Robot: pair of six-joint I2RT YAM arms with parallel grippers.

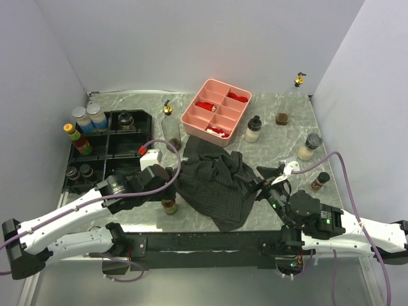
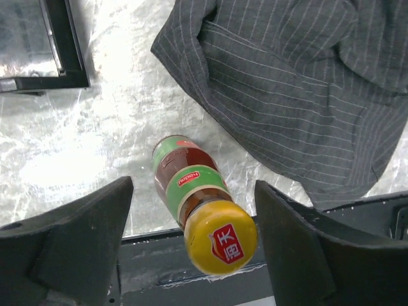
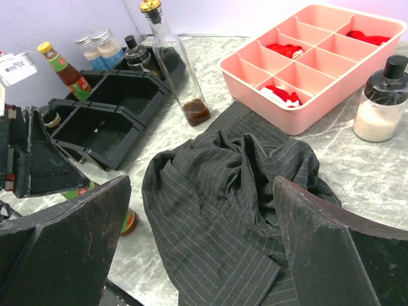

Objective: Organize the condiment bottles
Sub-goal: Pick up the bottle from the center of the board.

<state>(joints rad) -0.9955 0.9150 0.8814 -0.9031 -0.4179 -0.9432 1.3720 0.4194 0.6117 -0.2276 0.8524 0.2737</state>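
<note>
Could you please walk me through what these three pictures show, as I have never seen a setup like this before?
Two white robot arms are bolted at the near edge of a marble-patterned table. One picture looks down from above; the other two come from cameras on each wrist, so the dark shapes at their lower corners are each pincer's own fingers. On the table lie a black divided tray with several bottles in it, a pink divided tray with red pieces, a dark striped cloth and more bottles scattered about. The left pincer stands open around a yellow-capped bottle, not gripping it. The right pincer is open and empty above the cloth.
</note>
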